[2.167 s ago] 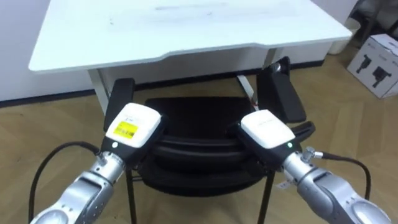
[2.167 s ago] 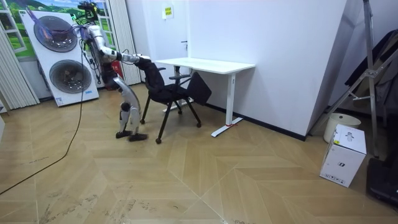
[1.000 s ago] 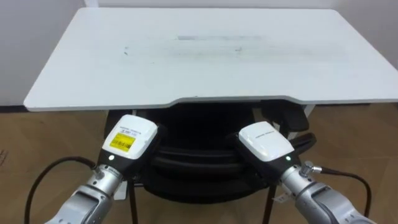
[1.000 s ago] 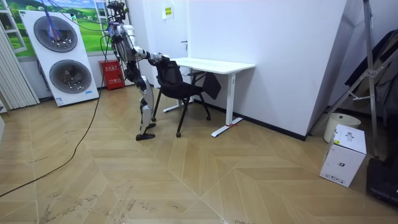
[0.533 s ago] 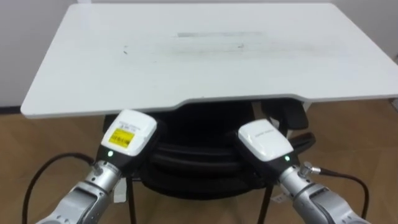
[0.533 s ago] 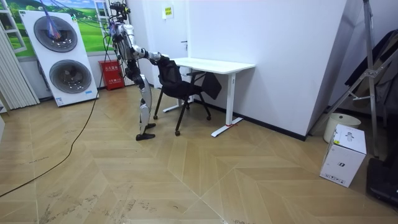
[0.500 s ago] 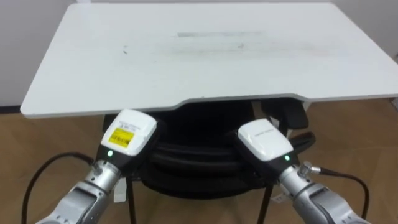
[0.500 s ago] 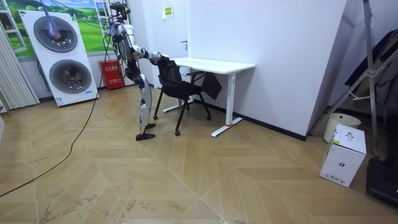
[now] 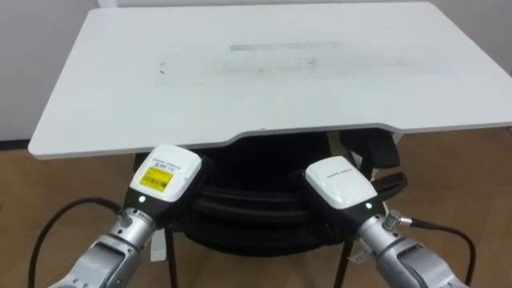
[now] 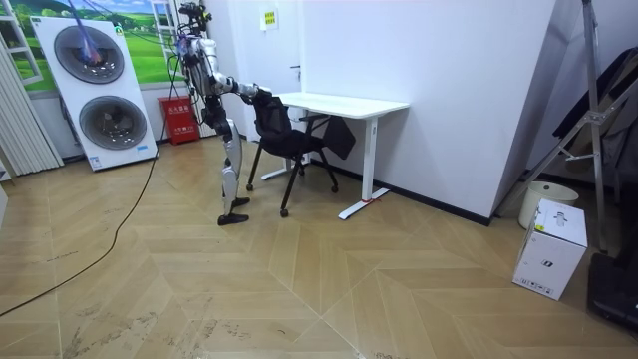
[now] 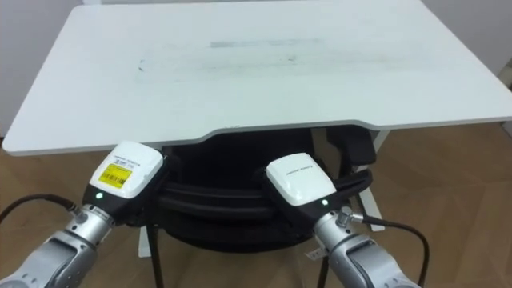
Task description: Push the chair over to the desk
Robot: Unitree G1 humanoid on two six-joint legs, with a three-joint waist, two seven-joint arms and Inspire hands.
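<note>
At the white surface (image 9: 264, 80): black chair (image 9: 256, 210) tucked partway under the near edge.
Left hand (image 9: 164, 178) at 7 o'clock, right hand (image 9: 340, 182) at 5 o'clock, both on the backrest top. Can't tell whether they're spread or clamped. Yellow sticker (image 9: 158, 177) on the left hand's back, print too small to read. Faint grey smear (image 9: 280, 53) toward the surface's 12 o'clock, illegible.

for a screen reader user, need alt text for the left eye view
The robot's left hand and right hand sit on the top edge of a black office chair, whose seat is tucked under a white rectangular desk. Wooden floor shows on both sides.
</note>
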